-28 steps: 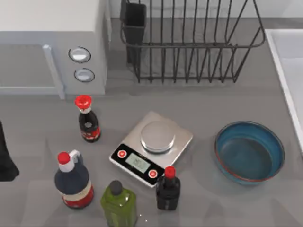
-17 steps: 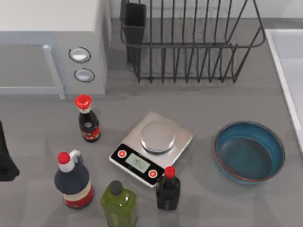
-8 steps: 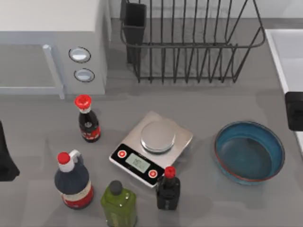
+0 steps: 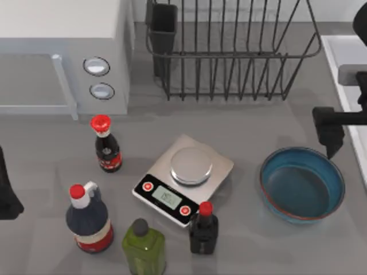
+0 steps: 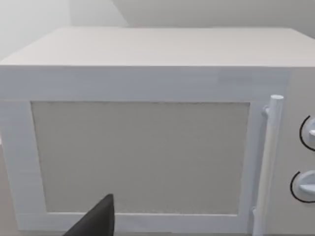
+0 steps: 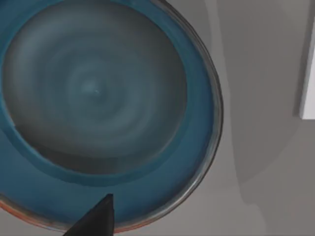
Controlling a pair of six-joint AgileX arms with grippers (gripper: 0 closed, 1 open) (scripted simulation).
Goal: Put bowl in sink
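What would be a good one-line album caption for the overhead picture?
The right claw hangs at the far rim of the blue bowl, beside the sink, on a counter crowded with bottles and a scale.

Worktop: plain mid-grey, unpatterned.
Bowl: glossy blue inside and out, thin reddish-brown rim; in the right wrist view the bowl showed a greyer centre with faint concentric rings.
Sink: white to light grey, pale rim.
Dish rack: black wire.
Microwave: white, grey door panel, two white dials ringed in dark.
Kitchen scale: silver body, steel plate, black front strip with two red buttons and a pale display.
Bottles: small dark one, red cap, red label; large dark one, red cap, red-and-white label; green one, dark cap; black one, red cap.
Right gripper: black.
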